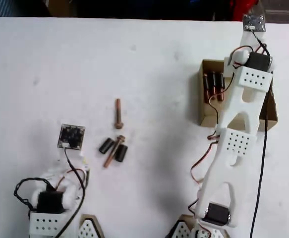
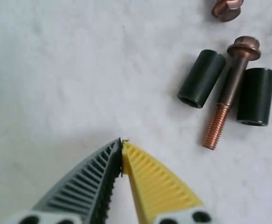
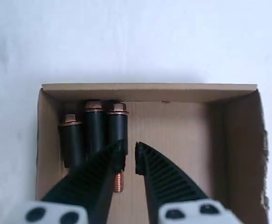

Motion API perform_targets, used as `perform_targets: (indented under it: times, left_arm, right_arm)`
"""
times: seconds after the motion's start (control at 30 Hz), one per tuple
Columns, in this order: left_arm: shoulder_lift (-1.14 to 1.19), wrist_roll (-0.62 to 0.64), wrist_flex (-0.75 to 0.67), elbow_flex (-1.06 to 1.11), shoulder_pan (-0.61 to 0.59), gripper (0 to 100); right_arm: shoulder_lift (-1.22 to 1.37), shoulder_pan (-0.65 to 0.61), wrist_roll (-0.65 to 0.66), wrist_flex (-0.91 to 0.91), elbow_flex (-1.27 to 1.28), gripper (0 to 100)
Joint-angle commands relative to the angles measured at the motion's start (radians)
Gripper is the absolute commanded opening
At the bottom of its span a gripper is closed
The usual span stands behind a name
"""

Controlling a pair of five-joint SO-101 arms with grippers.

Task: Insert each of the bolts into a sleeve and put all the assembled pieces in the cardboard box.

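Two black sleeves (image 1: 106, 146) (image 1: 120, 152) lie mid-table with a copper bolt (image 1: 113, 151) between them; a second bolt (image 1: 118, 113) lies just beyond. In the left wrist view, my left gripper (image 2: 122, 142) is shut and empty, short of the sleeves (image 2: 201, 79) (image 2: 255, 96) and the bolt (image 2: 231, 91). My right gripper (image 3: 130, 151) hovers over the cardboard box (image 3: 149, 91), its black fingers a narrow gap apart and holding nothing. Three assembled pieces (image 3: 94, 130) lie side by side along one wall inside the box (image 1: 203, 99).
The white table stretches bare to the left and far side. The right arm (image 1: 236, 134) spans from the front edge to the box and covers part of it. The left arm's base (image 1: 47, 208) sits at the front left.
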Motion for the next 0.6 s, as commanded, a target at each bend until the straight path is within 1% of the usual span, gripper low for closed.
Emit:
perform_targets:
  times: [0.0,0.23,0.57]
  left_arm:
    - [-0.01,-0.011,-0.012,-0.003,-0.005,3]
    - [-0.01,-0.011,-0.012,-0.003,-0.005,3]
    - [-0.01,-0.011,-0.014,-0.003,-0.005,3]
  right_arm:
    - [-0.025,-0.019,0.015,0.021,-0.04,1.7]
    - [-0.03,-0.031,0.015,0.102,-0.041,1.7]
    - [-0.145,-0.031,0.015,0.111,-0.04,1.7]
